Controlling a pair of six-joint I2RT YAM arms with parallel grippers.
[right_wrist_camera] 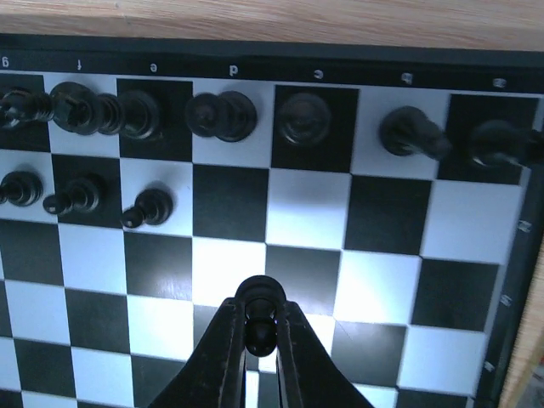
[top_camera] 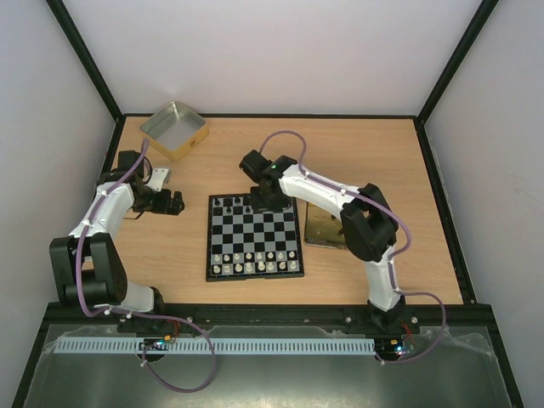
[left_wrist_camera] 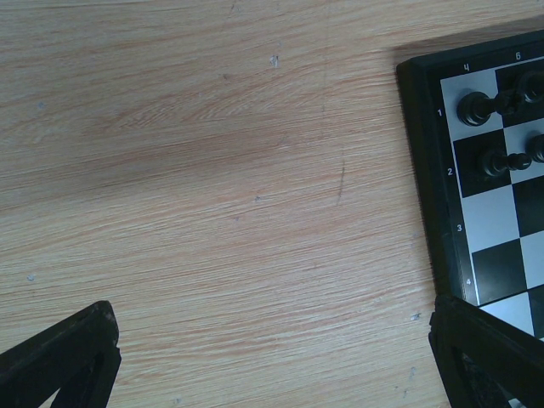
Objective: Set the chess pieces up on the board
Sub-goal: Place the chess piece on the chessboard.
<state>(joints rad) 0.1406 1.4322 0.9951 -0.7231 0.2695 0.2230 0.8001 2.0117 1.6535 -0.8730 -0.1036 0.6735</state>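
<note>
The board (top_camera: pixel 255 242) lies mid-table. Black chess pieces (top_camera: pixel 242 204) stand along its far edge, and silvery-white pieces fill its near rows. My right gripper (top_camera: pixel 265 201) hangs over the board's far part. In the right wrist view the gripper (right_wrist_camera: pixel 260 330) is shut on a black pawn (right_wrist_camera: pixel 259 297), held above the squares. Beyond it stands the black back row (right_wrist_camera: pixel 223 115), with three black pawns (right_wrist_camera: pixel 149 208) at the left. My left gripper (top_camera: pixel 176 202) is open and empty over bare wood left of the board. The left wrist view shows the board's corner (left_wrist_camera: pixel 422 170) and black pieces (left_wrist_camera: pixel 476 109).
A silver-lined square tin (top_camera: pixel 174 129) stands at the far left. A shiny gold tin (top_camera: pixel 321 228) lies right of the board, under the right arm. A small white part sits on the left arm. Walls enclose the table.
</note>
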